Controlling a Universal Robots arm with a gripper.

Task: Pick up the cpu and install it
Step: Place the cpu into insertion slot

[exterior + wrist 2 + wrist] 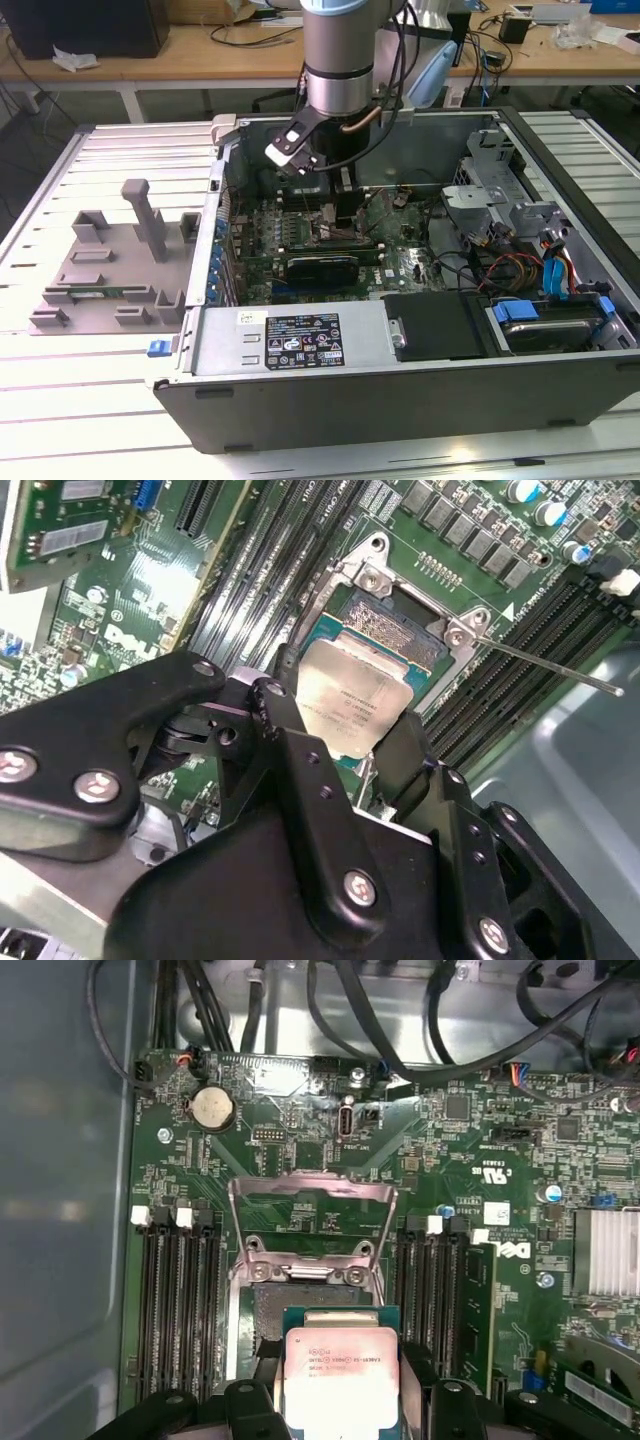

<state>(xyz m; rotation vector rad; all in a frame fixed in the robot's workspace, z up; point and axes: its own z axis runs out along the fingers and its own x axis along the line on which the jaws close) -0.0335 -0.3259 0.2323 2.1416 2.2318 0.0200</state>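
Reaching down into the open computer case [300, 345], the arm [338, 60] hangs over the far half of the motherboard [300, 235]. The case lies on its side on the slatted counter [100, 400]. It holds the green motherboard, a labelled metal power box [300, 340] along its near wall, and a drive bay with coloured cables [555, 275] at the exterior view's right. On the counter at the exterior view's left sits a grey moulded tray [110, 270], with a thin green memory stick [95, 293] lying in one of its slots.

In both wrist views the black fingers [300, 770] [262, 1360] are clenched on the cpu [350, 700] [340, 1375], one on each of two opposite edges. The cpu is right over the socket [400, 630] [300, 1305], covering its nearer part while the far part of the socket bed stays bare. Whether it touches the bed cannot be told. The socket's metal cover [310, 1210] is flipped up and back, and its thin lever [545, 665] sticks out to one side.

The cpu's shiny metal plate faces up toward the cameras, with a narrow green rim showing along its far edge. Its sides look equal. In the first wrist view its edges run roughly square with the socket frame and with the long black memory slots [175, 1300] on either side.
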